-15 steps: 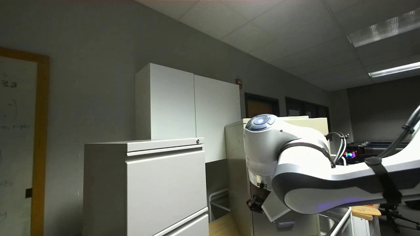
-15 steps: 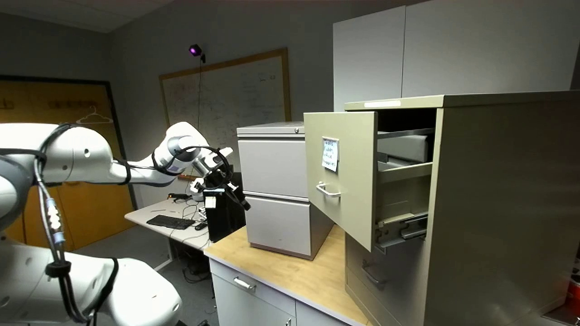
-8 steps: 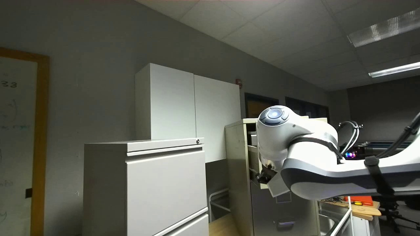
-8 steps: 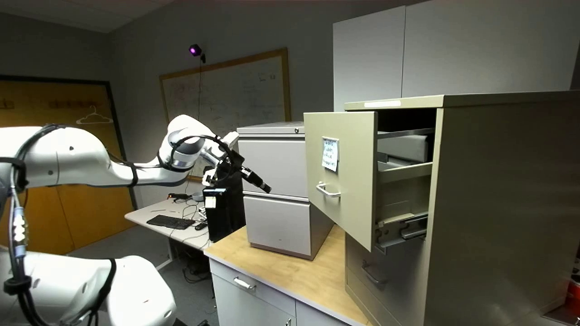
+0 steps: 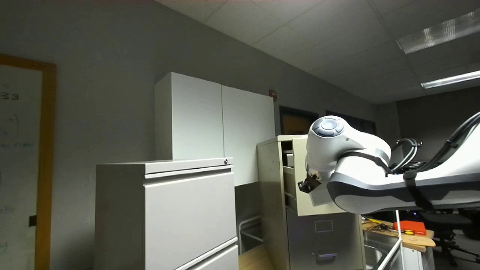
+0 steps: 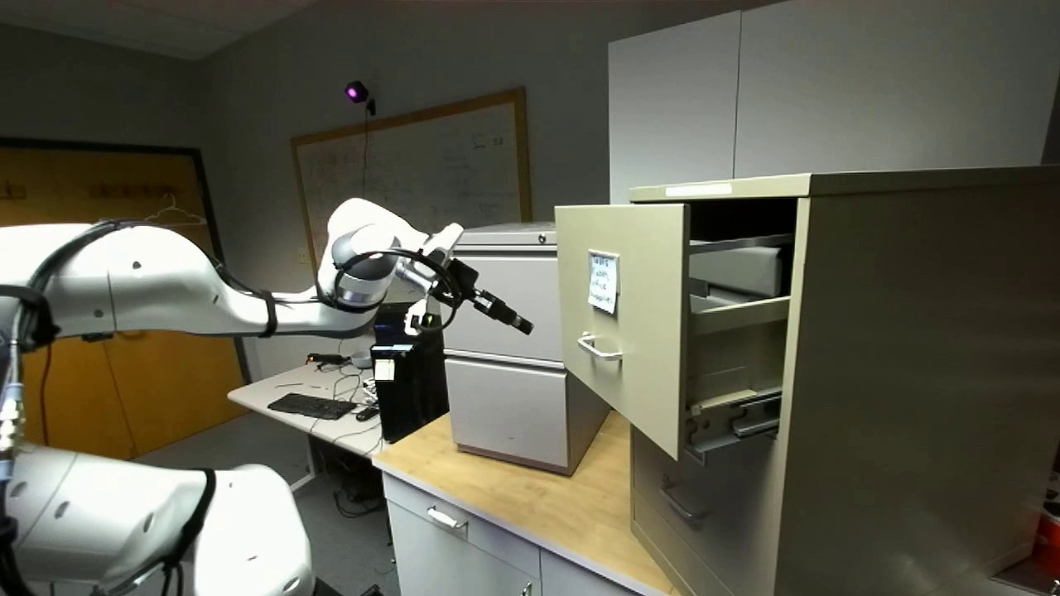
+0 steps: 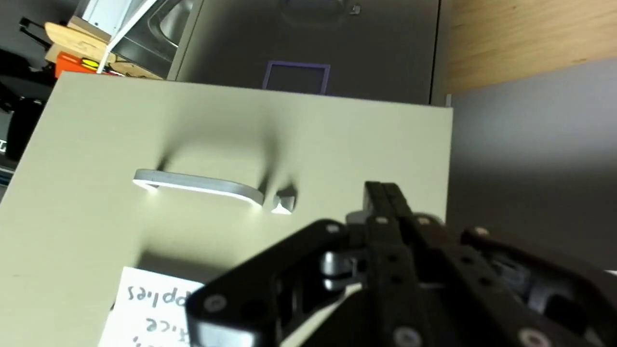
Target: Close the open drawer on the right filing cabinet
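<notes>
White arm [image 6: 157,281]; black cables [image 5: 448,148]; screws [image 7: 215,302] perhaps silvery

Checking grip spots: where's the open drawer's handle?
In an exterior view, the silver handle is right of centre, on the front of the open drawer, below the white paper note.

In an exterior view, the boxy pale grey metal cabinet [image 6: 509,406] stood on the wood-topped table [image 6: 530,498], left of the tall beige metal filing cabinet [image 6: 894,381]. From the latter jutted the flat-fronted beige metal drawer [image 6: 644,324], a white paper sheet [image 6: 604,282] on its front; the slim black hand [image 6: 524,325] hung left of it, before the grey cabinet.
</notes>
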Available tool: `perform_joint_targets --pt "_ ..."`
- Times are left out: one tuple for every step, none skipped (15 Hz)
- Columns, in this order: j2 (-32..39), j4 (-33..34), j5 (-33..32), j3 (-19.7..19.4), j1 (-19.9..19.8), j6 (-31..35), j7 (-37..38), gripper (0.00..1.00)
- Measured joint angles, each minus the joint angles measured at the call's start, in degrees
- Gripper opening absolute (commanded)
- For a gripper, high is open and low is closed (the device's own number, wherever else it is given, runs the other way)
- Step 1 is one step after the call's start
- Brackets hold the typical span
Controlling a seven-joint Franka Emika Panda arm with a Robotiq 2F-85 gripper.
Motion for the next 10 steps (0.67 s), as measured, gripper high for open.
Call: perform_joint_targets --pt "0.4 0.2 -0.3 -0.1 -0.7 1.4 0.4 0.00" --pt "0.9 0.4 -0.5 -0.1 -1.4 2.7 0.8 0.00" --pt "1.5 0.6 -0.7 -0.1 -1.9 4.0 1.1 0.00" --pt "2.2 0.9 -0.9 -0.1 -2.5 5.3 1.4 0.00" --pt "3.0 1.2 -1.0 -0.1 -3.0 6.5 1.7 0.00" --pt "3.9 1.6 -1.0 -0.1 -3.5 7.7 1.8 0.00" --pt "4.8 2.0 -1.1 -0.1 -4.2 8.9 2.1 0.00" --pt "5.8 2.5 -1.3 -0.1 -4.9 10.0 2.4 0.00" --pt "6.9 3.0 -1.7 -0.1 -5.7 11.0 2.8 0.00" --pt "8.0 3.6 -2.2 -0.1 -6.5 11.9 3.2 0.00"
